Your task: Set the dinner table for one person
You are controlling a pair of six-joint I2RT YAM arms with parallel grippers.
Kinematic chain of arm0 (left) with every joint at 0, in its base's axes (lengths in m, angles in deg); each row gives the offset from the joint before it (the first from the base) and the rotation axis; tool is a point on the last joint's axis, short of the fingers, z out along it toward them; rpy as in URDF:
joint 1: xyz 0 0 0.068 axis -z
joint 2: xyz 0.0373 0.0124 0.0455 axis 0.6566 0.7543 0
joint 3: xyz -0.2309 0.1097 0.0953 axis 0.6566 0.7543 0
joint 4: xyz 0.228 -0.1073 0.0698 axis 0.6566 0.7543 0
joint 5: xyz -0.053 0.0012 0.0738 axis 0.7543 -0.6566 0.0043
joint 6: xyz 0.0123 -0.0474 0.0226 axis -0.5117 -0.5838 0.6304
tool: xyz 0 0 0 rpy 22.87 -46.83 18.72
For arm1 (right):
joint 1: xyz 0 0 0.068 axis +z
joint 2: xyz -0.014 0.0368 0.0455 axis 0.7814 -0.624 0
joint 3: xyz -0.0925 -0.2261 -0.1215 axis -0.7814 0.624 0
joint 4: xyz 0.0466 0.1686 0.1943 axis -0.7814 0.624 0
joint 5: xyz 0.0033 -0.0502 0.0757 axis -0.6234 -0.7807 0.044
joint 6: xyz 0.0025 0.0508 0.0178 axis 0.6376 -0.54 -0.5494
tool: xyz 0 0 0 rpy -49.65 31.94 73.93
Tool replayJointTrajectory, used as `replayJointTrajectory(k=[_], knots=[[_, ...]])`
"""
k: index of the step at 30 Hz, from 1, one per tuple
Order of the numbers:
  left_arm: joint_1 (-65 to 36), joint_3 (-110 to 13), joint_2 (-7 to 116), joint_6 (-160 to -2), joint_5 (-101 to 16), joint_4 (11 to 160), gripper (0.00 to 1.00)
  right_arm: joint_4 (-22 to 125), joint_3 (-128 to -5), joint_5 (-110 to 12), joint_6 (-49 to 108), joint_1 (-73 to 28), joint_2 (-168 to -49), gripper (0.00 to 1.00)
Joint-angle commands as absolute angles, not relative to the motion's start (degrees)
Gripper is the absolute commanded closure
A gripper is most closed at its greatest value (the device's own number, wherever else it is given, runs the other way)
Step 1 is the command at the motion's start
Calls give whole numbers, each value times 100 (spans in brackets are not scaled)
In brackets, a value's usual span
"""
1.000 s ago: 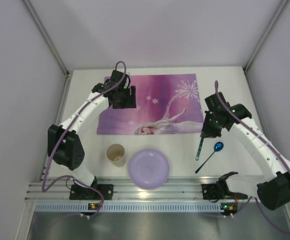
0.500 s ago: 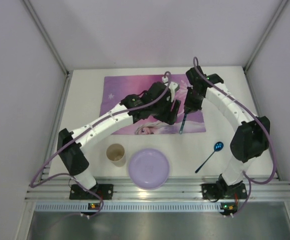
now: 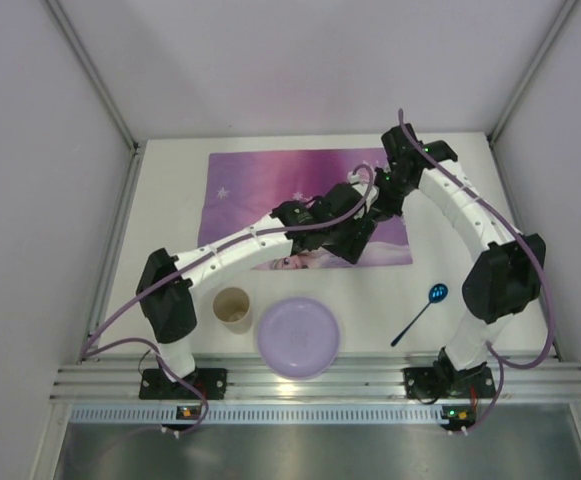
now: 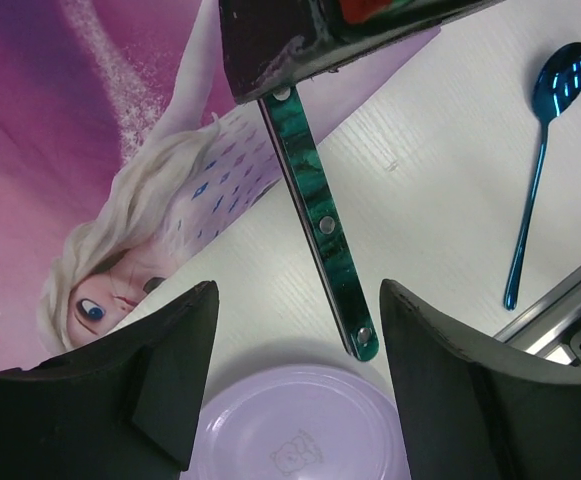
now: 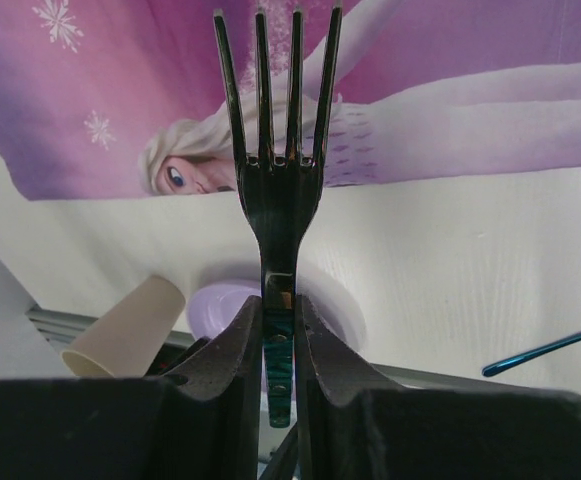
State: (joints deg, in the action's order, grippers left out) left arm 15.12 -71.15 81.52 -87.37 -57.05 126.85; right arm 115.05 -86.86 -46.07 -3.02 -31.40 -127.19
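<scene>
Two arms meet over the placemat [image 3: 260, 190]: right gripper [image 5: 280, 320] clamps the fork [image 5: 278, 180] by its handle, left gripper [image 4: 300, 350] hovers wide open near it, seemingly for a handover.

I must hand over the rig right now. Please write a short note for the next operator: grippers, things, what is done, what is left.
Left gripper: open, empty, its fingers on either side of the fork handle.
Right gripper: shut on the fork, near the placemat right edge.
The plate, cup and spoon lie on the table, off the placemat.
Done: placemat laid flat.
Left: set fork, plate, cup and spoon in place.
</scene>
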Motion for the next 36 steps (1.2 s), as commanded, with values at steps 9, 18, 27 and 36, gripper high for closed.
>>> replayJointTrajectory(k=[9,18,27,36], knots=[[1907,-7557,8517,-8215,-6620,12441,36,11615,-8833,-3704,-425,-3373,-12531,100],[2532,-8190,9124,-7660,-8071,12907,55,11536,-8578,-3440,-425,-3373,-12522,100],[2628,-8234,9405,-7361,-9309,13126,64,11474,-8420,-3378,-399,-3373,-12513,100],[2637,-8015,9362,-7247,-9584,13118,100,11299,-8270,-3255,-425,-3381,-12496,100]])
